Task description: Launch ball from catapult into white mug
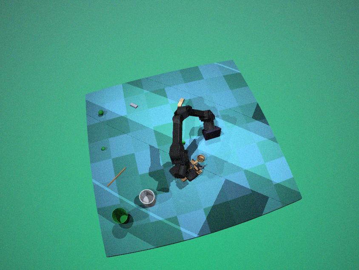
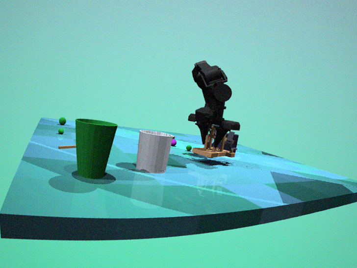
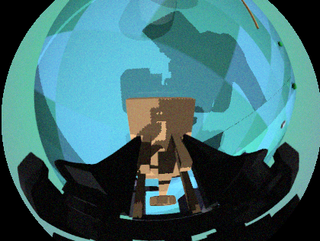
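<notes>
Teal checkered board (image 2: 265, 203), green backdrop; gripper (image 2: 212, 139) clamped on catapult (image 2: 213, 151).
Exterior view: catapult base lifted off board, shadow beneath; purple ball (image 2: 173, 142) behind white mug (image 2: 153, 151), hidden from top view. Wrist view: catapult straight ahead, close. Green cup (image 1: 119, 215) near-left; three green balls, stick (image 1: 116, 176), two small blocks scattered.

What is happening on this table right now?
The robot's hand is closed on the wooden catapult, which hangs slightly above the table, with its shadow beneath. The white mug stands beside the green cup. The spoon looks empty; the purple ball lies behind the mug.
</notes>
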Tool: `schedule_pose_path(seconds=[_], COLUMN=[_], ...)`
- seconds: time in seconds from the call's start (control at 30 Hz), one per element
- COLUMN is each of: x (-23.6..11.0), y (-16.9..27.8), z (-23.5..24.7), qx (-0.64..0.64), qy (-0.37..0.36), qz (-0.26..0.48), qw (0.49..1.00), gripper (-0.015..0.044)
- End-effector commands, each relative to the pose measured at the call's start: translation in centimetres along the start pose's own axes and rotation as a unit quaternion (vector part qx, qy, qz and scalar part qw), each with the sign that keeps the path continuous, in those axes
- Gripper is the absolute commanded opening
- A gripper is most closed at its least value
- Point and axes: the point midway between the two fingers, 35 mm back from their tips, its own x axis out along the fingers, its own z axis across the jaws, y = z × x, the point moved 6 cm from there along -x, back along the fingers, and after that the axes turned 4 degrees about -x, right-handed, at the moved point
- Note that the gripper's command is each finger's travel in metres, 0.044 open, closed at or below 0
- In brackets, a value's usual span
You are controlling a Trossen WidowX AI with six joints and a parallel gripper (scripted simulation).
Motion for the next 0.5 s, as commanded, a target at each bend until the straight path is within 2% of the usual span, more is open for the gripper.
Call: schedule_pose_path(seconds=[0.0, 0.47], x=[0.2, 2.5], y=[-0.1, -0.1], z=[0.0, -0.1], qx=[-0.002, -0.001], qy=[-0.001, -0.001], qz=[-0.006, -0.005], qw=[1.000, 1.000], gripper=[0.0000, 0.0000])
